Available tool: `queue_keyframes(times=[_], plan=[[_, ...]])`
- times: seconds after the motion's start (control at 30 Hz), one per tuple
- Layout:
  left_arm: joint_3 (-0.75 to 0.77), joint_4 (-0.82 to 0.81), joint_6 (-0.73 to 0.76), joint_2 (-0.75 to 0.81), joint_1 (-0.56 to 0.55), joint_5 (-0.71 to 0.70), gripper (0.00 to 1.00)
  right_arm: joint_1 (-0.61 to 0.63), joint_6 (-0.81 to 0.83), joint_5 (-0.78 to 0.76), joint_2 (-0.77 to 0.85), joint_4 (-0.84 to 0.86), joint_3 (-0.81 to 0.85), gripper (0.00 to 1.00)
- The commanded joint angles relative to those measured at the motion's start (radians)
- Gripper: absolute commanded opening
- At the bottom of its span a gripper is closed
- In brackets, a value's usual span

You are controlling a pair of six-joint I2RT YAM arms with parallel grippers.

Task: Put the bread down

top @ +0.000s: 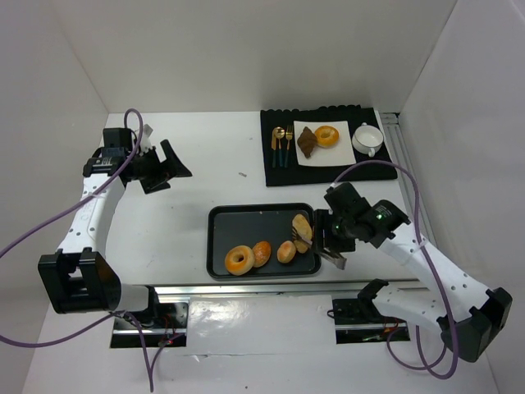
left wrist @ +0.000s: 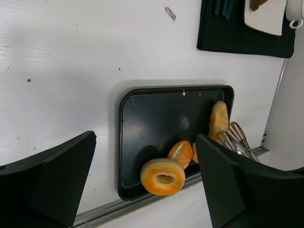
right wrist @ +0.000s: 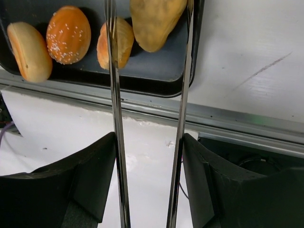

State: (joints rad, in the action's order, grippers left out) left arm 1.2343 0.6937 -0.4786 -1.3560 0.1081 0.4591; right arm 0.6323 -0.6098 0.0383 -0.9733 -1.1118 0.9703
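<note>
My right gripper (top: 332, 238) (right wrist: 148, 142) holds metal tongs (right wrist: 114, 95), pressed against both arms. The tong tips flank the oblong tan roll (top: 302, 228) (right wrist: 154, 21) at the right end of the black tray (top: 246, 217). The roll is not lifted. A ring doughnut (top: 239, 260) and two round buns (top: 262, 252) (top: 286, 251) lie along the tray's near edge. The dark croissant (top: 307, 141) and the second doughnut (top: 326, 135) lie on a white plate (top: 316, 158). My left gripper (top: 168, 164) (left wrist: 145, 137) is open and empty at the far left.
The plate sits on a black mat (top: 328, 176) at the back right, with cutlery (top: 281, 146) on its left and a white cup (top: 367, 138) on its right. A metal rail runs along the table's near edge, just below the tray (left wrist: 156, 114).
</note>
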Motion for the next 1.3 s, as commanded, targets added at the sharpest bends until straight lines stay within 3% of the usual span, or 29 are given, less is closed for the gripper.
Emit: queue_keyframes(times=[0.0, 0.3, 0.43, 0.47, 0.53, 0.67, 0.9, 1.03, 1.2, 1.27], plan=[[0.008, -0.025, -0.009, -0.003, 0.005, 0.027, 1.0, 0.03, -0.007, 0.006, -0.018, 0.02, -0.016, 0.63], [0.008, -0.025, -0.009, -0.003, 0.005, 0.027, 1.0, 0.03, 0.004, -0.072, -0.11, 0.075, -0.016, 0.59], [0.008, -0.025, 0.0, -0.003, 0.005, 0.027, 1.0, 0.03, 0.013, -0.092, -0.119, 0.066, 0.034, 0.45], [0.008, -0.025, 0.0, -0.003, 0.005, 0.027, 1.0, 0.03, 0.013, -0.103, -0.119, 0.055, 0.071, 0.38], [0.008, -0.025, 0.0, -0.003, 0.005, 0.027, 1.0, 0.03, 0.013, -0.139, -0.119, 0.044, 0.119, 0.34], [0.008, -0.025, -0.009, -0.003, 0.005, 0.036, 1.0, 0.03, 0.031, -0.221, -0.149, 0.021, 0.267, 0.31], [0.008, -0.025, -0.009, -0.012, 0.005, 0.036, 1.0, 0.012, 0.087, -0.337, -0.245, 0.064, 0.383, 0.29], [0.017, -0.025, -0.009, -0.012, 0.005, 0.027, 1.0, -0.103, 0.077, -0.521, -0.266, 0.122, 0.43, 0.27], [0.037, -0.025, -0.009, -0.031, 0.005, 0.027, 1.0, -0.278, 0.087, -0.532, -0.286, 0.34, 0.377, 0.28], [0.047, -0.013, 0.0, -0.031, 0.005, 0.027, 1.0, -0.356, 0.105, -0.468, -0.324, 0.456, 0.354, 0.3]])
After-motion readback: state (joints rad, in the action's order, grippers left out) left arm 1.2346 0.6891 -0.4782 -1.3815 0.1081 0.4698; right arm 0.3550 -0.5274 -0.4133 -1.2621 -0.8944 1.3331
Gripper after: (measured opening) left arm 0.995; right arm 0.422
